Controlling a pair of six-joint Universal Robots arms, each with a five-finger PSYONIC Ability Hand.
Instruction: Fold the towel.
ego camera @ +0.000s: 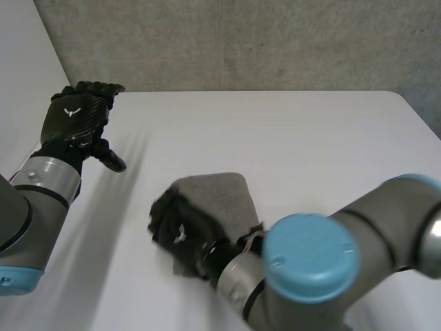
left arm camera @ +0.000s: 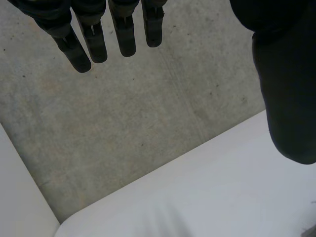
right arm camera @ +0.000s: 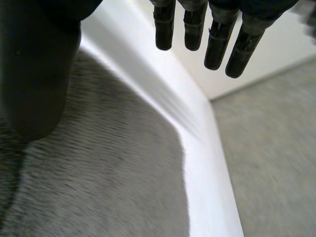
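A grey towel (ego camera: 224, 196) lies folded into a small thick pad near the middle of the white table (ego camera: 296, 138). My right hand (ego camera: 176, 227) hovers over the pad's near-left part. In the right wrist view its fingers (right arm camera: 217, 42) are straight and apart from the thumb, with the towel (right arm camera: 108, 173) under the palm and nothing held. My left hand (ego camera: 74, 117) is raised at the table's far-left side, away from the towel. The fingers (left arm camera: 94, 42) of this hand are straight and empty.
Beyond the table's far edge is grey concrete (ego camera: 241, 41), also seen past the table corner (left arm camera: 222, 192) below my left hand. My right arm (ego camera: 310, 262) reaches across the near side of the table. Bare table surrounds the towel.
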